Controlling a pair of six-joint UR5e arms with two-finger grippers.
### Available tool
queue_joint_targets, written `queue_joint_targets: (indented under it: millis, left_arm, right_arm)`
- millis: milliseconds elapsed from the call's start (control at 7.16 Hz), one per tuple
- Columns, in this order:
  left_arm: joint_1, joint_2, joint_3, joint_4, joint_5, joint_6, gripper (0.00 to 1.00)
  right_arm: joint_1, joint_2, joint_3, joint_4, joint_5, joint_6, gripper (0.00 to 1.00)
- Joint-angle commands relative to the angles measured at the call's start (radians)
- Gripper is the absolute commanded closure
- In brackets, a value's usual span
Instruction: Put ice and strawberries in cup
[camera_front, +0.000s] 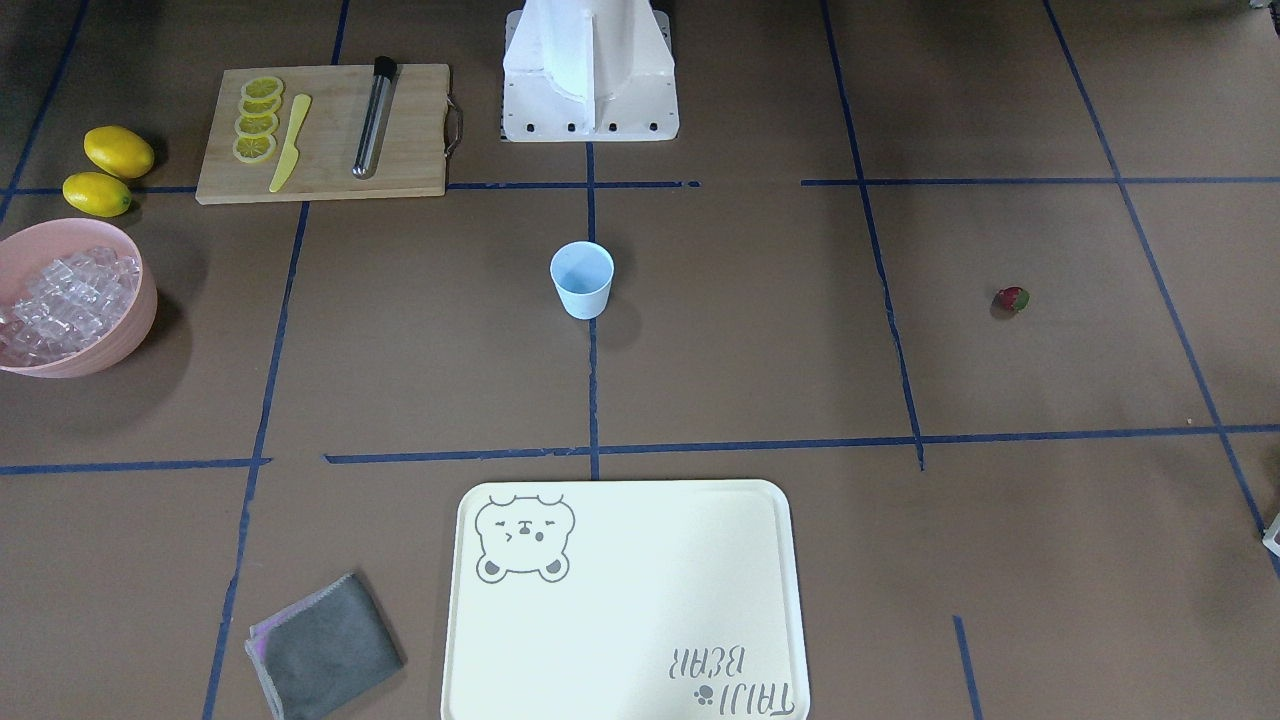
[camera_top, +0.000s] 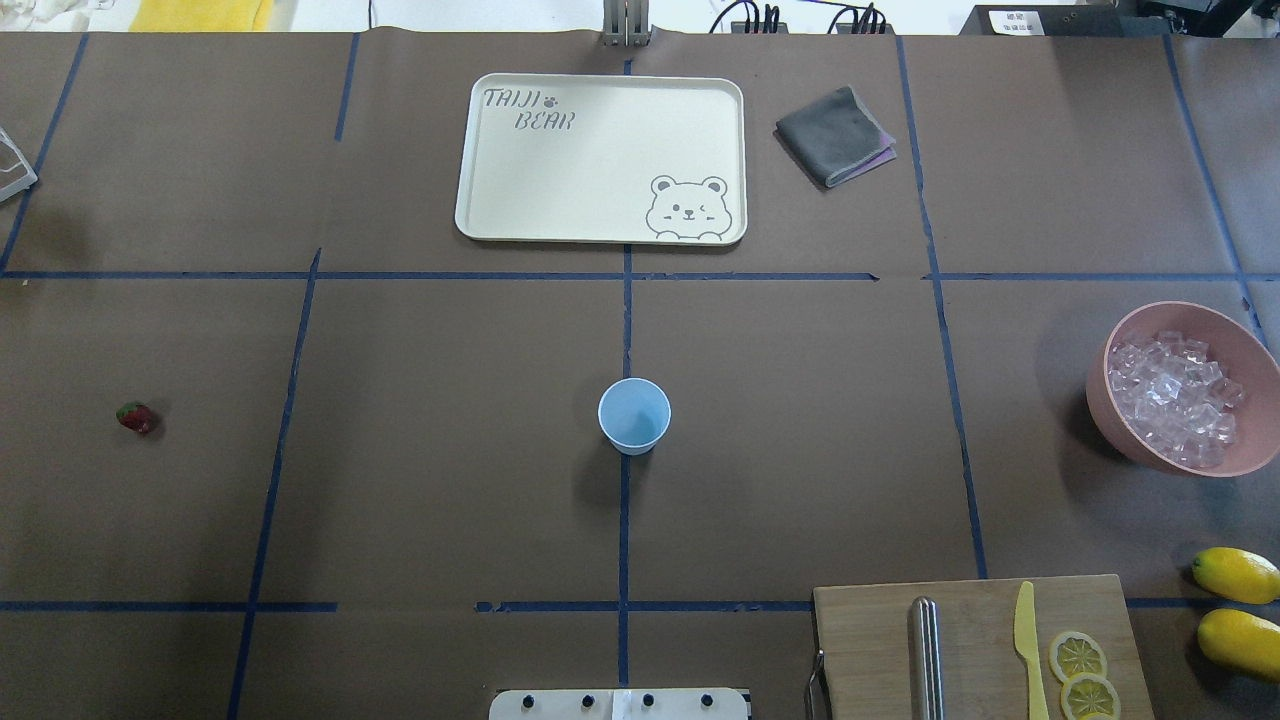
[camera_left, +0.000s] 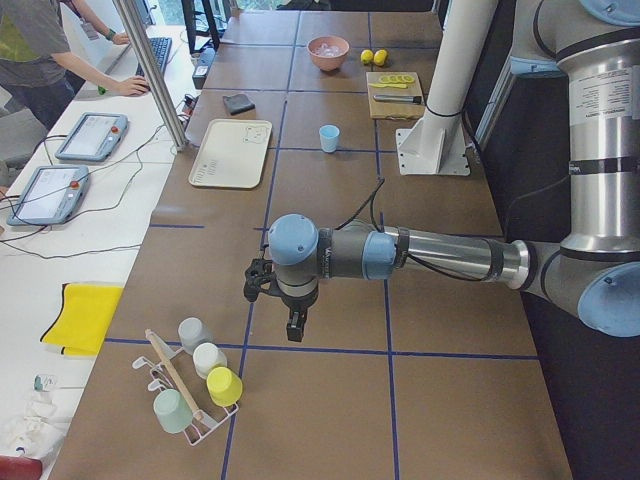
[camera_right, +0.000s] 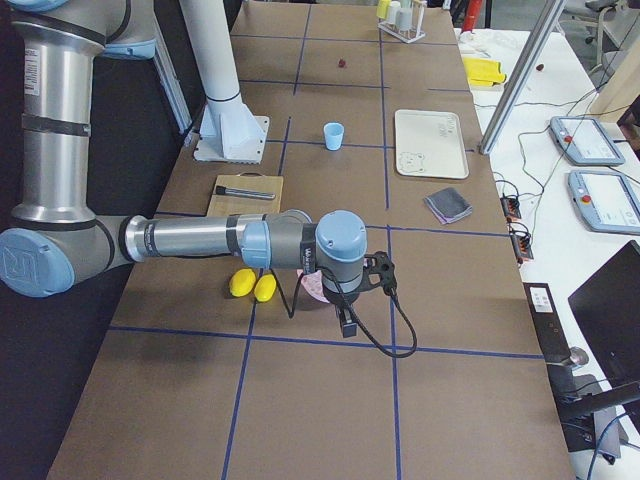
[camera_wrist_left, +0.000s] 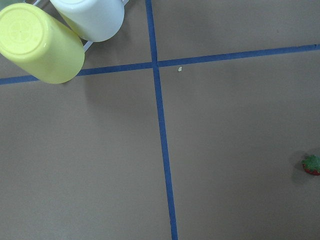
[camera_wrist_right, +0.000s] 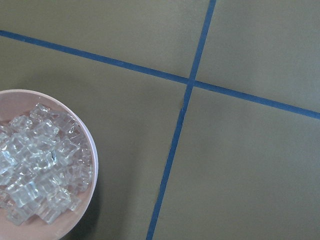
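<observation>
Risks: the ice (camera_top: 1175, 395) looks slick and small, so a cube could squirt out of a two-finger pinch. The cup (camera_top: 634, 415) looks light, and a nudge on the rim could tip it. The strawberry (camera_top: 136, 417) may roll when touched.

Overhead view: cup upright at centre, empty. Strawberry sits on the table at its 9 o'clock, well apart. Pink bowl (camera_top: 1125, 430) at 3 o'clock, heaped with ice.

Left gripper (camera_left: 296, 325) and right gripper (camera_right: 345, 322) hang above the table. Can't tell whether either is parted or closed.
</observation>
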Motion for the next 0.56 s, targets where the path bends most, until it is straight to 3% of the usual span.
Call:
queue_joint_targets:
  millis: [0, 419]
  left_arm:
    - [0.000, 0.001, -0.001, 0.000, 0.000, 0.001, 0.00]
    - [0.000, 0.006, -0.001, 0.000, 0.002, -0.001, 0.00]
  right_arm:
    - [0.000, 0.008, 0.001, 0.001, 0.015, -0.006, 0.00]
    - [-0.064, 0.034, 0.059, 0.011, 0.015, 0.012, 0.00]
